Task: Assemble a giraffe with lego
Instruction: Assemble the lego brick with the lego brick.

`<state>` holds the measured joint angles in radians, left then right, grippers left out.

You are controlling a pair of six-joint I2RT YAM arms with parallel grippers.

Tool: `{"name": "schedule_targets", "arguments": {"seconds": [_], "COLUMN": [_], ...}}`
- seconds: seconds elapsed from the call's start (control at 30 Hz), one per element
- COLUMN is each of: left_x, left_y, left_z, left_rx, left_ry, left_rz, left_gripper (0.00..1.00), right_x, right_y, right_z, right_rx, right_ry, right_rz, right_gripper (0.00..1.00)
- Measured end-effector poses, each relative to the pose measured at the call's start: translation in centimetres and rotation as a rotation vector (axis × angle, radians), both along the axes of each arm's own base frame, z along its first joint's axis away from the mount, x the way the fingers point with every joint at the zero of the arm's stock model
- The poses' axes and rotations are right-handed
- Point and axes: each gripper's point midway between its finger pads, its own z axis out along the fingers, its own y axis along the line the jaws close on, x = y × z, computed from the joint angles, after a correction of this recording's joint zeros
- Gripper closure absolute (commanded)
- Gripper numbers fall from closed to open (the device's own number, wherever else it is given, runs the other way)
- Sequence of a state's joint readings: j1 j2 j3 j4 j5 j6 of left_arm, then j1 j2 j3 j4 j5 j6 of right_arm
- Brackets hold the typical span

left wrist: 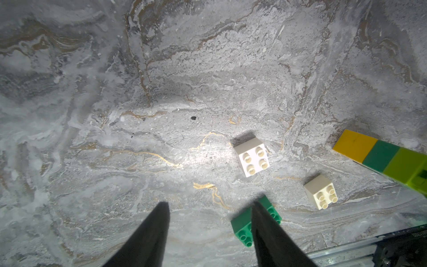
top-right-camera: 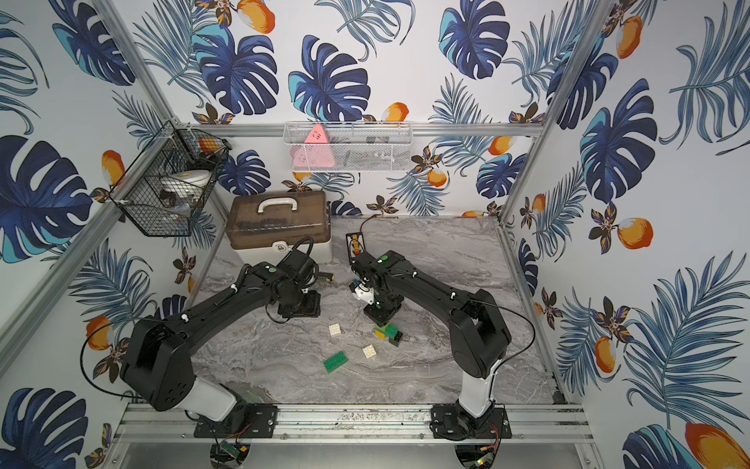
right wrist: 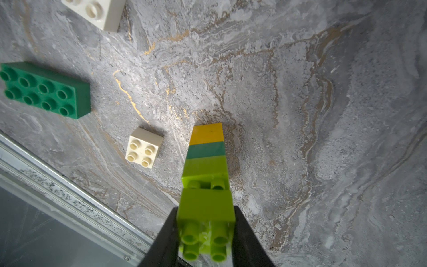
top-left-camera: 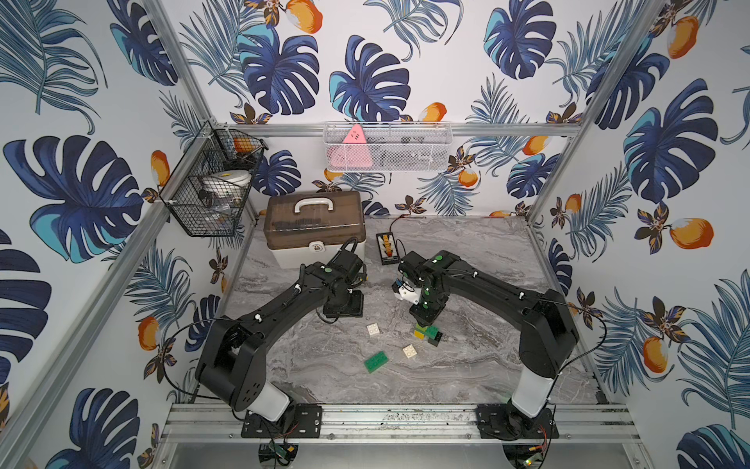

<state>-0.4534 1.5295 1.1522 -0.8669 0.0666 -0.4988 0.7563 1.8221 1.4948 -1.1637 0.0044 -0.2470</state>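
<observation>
The right hand (right wrist: 205, 209) is clenched on a lime brick (right wrist: 208, 201), one finger on each side of it, studs pointing back toward the wrist. Directly below this hand stands the giraffe (right wrist: 205, 150), only partly built: a yellow foot on the counter (right wrist: 323, 115), a dark green body above it, then a lime neck piece. In a top view a black leg (top-left-camera: 436, 340) shows under the far end of the body. The held brick sits over the neck piece, two of whose studs show past its edge. Whether the two are pressed together I cannot tell.

Off to one side of the right hand lie a white brick (right wrist: 144, 148), close to the giraffe, a long dark green brick (right wrist: 46, 90) farther out, and a second white brick (right wrist: 101, 13) farther still.

The left hand (left wrist: 209, 205) is released, its fingers (left wrist: 147, 242) spread with nothing between them, over bare counter. One finger partly hides the long dark green brick, and both white bricks lie just beyond that fingertip. In both top views the two hands are only a short way apart.
</observation>
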Motion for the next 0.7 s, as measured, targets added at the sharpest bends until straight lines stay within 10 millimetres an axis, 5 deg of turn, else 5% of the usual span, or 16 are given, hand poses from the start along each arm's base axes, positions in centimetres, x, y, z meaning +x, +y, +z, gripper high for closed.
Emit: {"name": "schedule_targets", "arguments": {"seconds": [0.7], "left_x": [-0.06], "left_y": [-0.08], "left_z": [-0.29], "left_rx": [-0.006], "left_ry": [0.002], "left_rz": [0.000], "left_gripper": [0.38], "right_x": [0.78], "right_y": [0.47], "right_z": [0.17], "right_rx": [-0.017], "right_ry": [-0.033], "right_rz": [0.009], "right_gripper": [0.73]}}
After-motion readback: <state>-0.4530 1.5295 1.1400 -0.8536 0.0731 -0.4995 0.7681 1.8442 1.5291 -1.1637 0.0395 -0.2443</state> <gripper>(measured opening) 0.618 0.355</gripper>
